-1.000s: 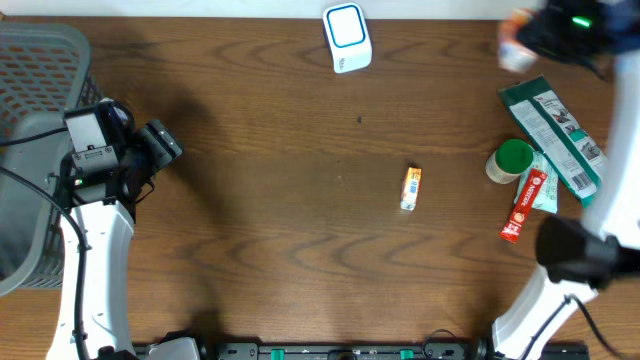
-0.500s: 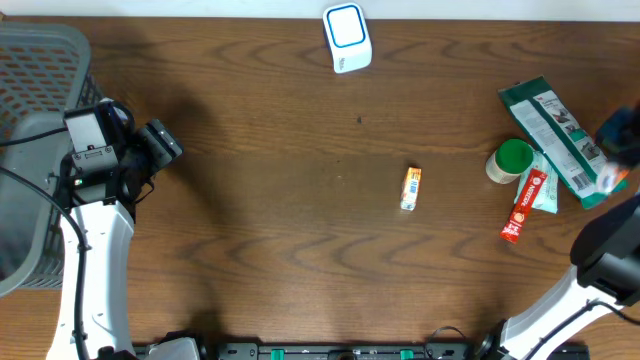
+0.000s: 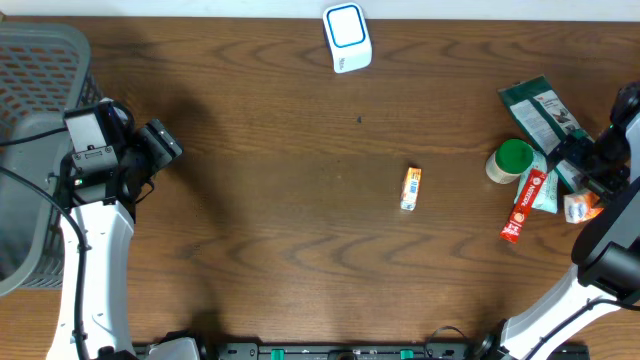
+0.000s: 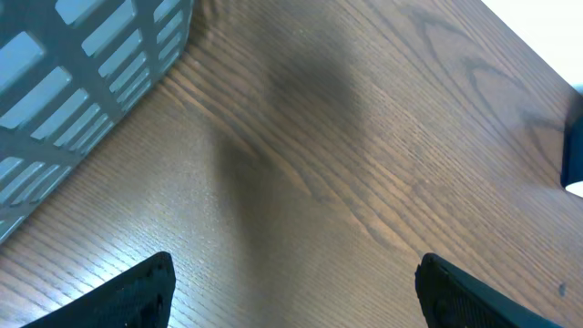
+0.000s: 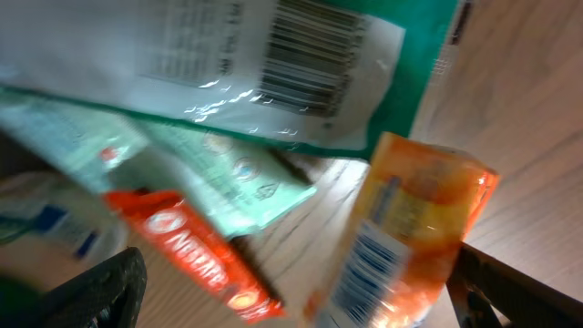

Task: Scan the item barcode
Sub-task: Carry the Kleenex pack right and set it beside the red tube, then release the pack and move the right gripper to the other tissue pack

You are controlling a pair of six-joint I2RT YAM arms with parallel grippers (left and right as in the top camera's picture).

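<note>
Jaws on my left gripper (image 4: 314, 293) are standing wide apart over bare table (image 3: 280, 260), holding nothing, with the grey basket (image 3: 40, 70) just beside them on the left. Moving right, the white scanner (image 3: 347, 38) is sitting at the far edge, and a small orange box (image 3: 411, 188) is lying alone near the middle, well apart from both my arms. Further right, a green-lidded tub (image 3: 514, 158), a red tube (image 3: 522, 208) and a green pouch (image 3: 540, 110) are crowding together, touching or overlapping. My right gripper (image 5: 305, 292) is hanging over that pile with its jaws spread wide, clamping nothing. The orange packet (image 5: 410, 228), which I have just put down, is lying between my fingertips (image 5: 86, 292) at the near right edge of the pile. Its far end is touching or just beside the pouch, and I cannot tell which. I am judging it light and soft: its glossy film is catching the light, so it is likely slippery and easy to crush. Its barcode is showing on the upward face, and I am leaving it on the table
</note>
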